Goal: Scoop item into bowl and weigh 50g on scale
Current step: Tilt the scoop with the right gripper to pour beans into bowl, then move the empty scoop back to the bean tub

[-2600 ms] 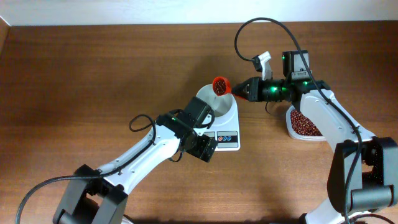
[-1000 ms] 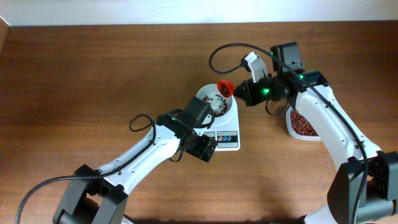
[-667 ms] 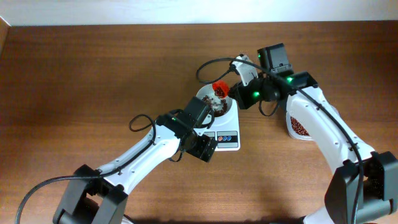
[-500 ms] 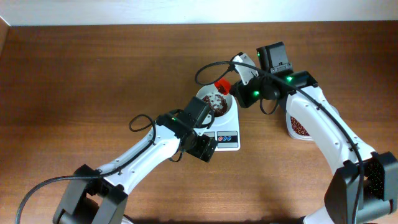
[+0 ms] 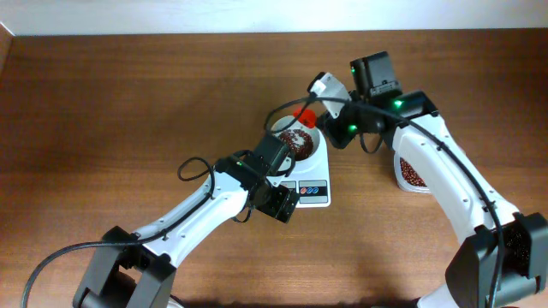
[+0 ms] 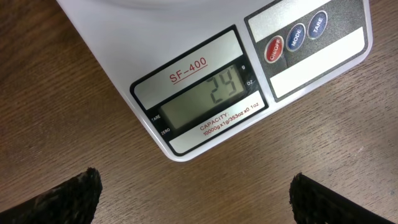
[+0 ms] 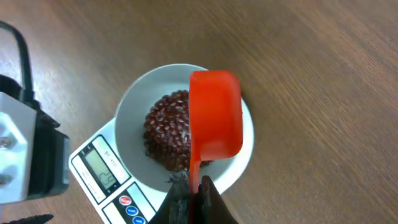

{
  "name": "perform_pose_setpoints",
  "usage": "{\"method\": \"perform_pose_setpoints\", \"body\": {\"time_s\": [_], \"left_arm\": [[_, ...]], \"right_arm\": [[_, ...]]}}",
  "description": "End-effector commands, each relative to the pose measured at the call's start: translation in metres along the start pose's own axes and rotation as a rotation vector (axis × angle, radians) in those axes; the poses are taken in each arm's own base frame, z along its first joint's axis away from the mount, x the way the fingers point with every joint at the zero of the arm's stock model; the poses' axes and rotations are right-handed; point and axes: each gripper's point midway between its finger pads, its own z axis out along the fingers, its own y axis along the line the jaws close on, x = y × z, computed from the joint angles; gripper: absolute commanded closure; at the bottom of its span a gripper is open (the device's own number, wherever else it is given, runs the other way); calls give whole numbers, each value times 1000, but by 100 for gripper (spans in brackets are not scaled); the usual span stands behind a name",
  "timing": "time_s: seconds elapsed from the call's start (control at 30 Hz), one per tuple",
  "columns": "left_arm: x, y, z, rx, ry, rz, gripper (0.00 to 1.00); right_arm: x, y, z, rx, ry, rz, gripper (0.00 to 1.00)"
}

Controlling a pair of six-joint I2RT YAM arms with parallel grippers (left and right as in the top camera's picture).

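My right gripper (image 7: 193, 190) is clamped on the handle of the red plastic scoop (image 7: 214, 115), held over the small round white bowl (image 7: 127, 109). The dark red-brown beans (image 7: 165, 134) heap inside it. The bowl sits on the white rectangular scale (image 6: 124, 37) mid-tabletop, which reads 24. My left gripper (image 6: 196, 202) hangs spread wide at the scale's front edge.

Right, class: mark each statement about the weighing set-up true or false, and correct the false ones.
1. The scale shows 24. True.
2. The bowl is empty. False: it holds a heap of beans.
3. The right gripper is shut on the red scoop by its handle. True.
4. The left gripper clamps the scale. False: it is open, hanging apart from the scale's front.
5. The bowl stands beside the scale. False: it stands on the scale.
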Motion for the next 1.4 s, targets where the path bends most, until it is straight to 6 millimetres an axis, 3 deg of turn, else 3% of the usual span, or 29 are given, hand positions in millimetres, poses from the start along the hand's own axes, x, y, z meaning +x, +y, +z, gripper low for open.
{"method": "perform_pose_setpoints", "body": {"time_s": [0.0,0.4,0.53,0.6,0.67,0.8,1.0,1.1,1.17,1.23,1.33,1.37], "left_arm": [[0,-5,-4,17,-14,18,1],[0,-5,-4,18,-14,18,1],[0,-5,-4,17,-14,18,1],[0,-5,-4,17,-14,18,1],[0,-4,-4,17,-14,18,1],[0,-4,-4,17,-14,18,1],[0,-5,-4,17,-14,18,1],[0,-5,-4,17,-14,18,1],[0,-5,-4,17,-14,18,1],[0,-4,-4,17,-14,18,1],[0,-5,-4,17,-14,18,1],[0,-5,-4,17,-14,18,1]], "right_arm": [[-11,-4,-9,137,27,-88,96],[-20,9,-10,37,-32,6,96],[-38,-5,-37,-87,-163,171,96],[-37,-20,-51,-125,-205,303,96],[-23,-40,-63,-138,-208,462,96],[43,-68,-89,-142,-101,737,96],[130,-88,-126,-55,64,1058,96],[172,-87,-141,22,193,1165,96],[193,-91,-148,94,259,1187,96],[198,-93,-151,108,264,1200,96],[234,-107,-165,337,397,1305,96],[238,-111,-165,373,408,1309,96]]}}
